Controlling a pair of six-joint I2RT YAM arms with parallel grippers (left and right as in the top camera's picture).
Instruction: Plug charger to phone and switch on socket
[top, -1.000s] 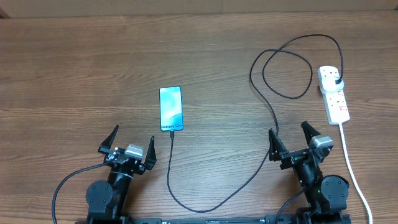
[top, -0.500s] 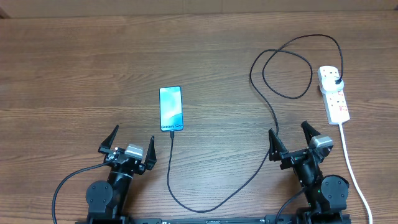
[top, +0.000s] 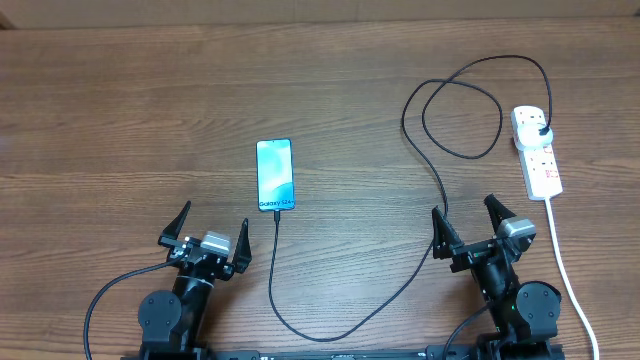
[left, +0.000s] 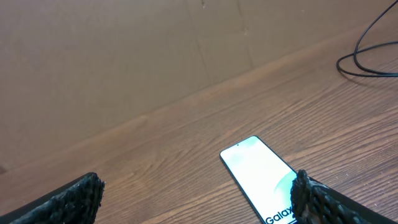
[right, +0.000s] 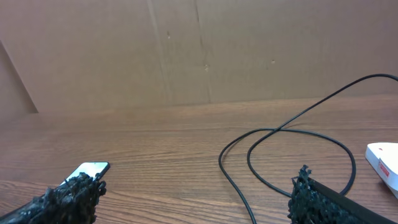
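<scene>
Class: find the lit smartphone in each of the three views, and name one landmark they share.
Overhead: the slim black-framed smartphone with lit blue-white screen lies left of centre.
Left wrist: lower right of centre, screen up.
Right wrist: bottom left, only its far end showing.
Shared landmark: the looped thin black cable, seen in all three.

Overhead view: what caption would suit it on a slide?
Open left gripper and open right gripper face a lit black-framed smartphone, a long thin black charger cable and a white power strip.

no visible change, phone seemingly unmoved
</scene>
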